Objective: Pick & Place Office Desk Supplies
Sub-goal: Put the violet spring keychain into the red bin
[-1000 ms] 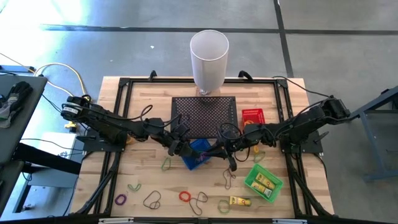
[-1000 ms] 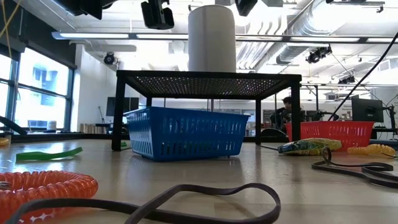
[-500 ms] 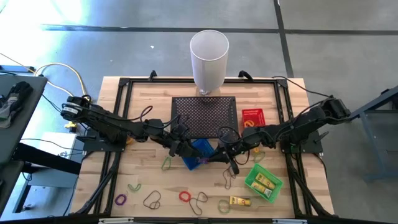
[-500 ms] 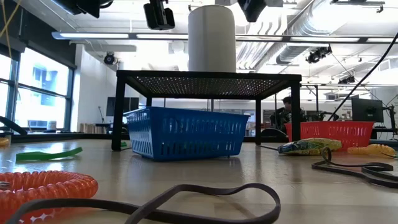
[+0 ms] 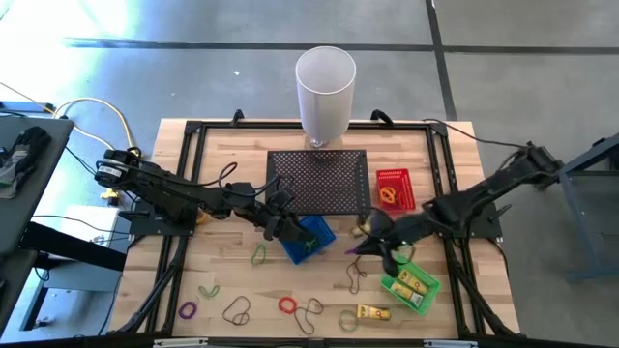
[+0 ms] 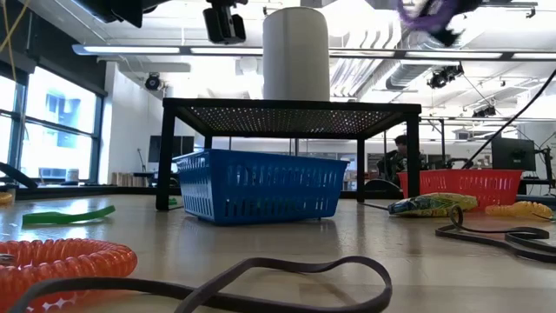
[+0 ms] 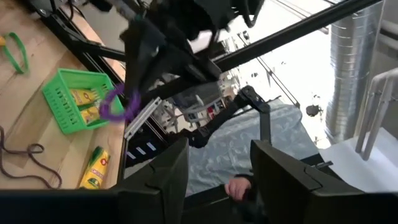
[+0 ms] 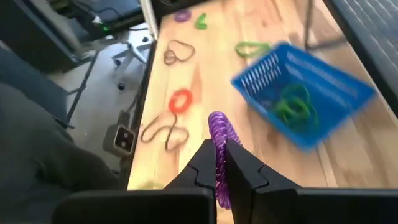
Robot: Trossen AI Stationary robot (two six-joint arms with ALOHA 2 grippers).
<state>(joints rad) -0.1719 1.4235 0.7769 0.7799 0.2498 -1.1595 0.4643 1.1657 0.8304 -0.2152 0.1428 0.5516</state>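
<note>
Right gripper [image 8: 216, 163] jaws clamped; left gripper [image 7: 217, 165] seemingly parted.

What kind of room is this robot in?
Probably a lab or workshop. A wooden table stands on a bare concrete floor, silver air ducts and strip lights hang from the open ceiling, and a person sits among desks at the back.

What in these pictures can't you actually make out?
- Blue basket contents: low view, its wall hides them.
- Purple coil held by the right end effector: low view, blurred and cut by the top edge.
- Red basket contents: high view, too small.
</note>
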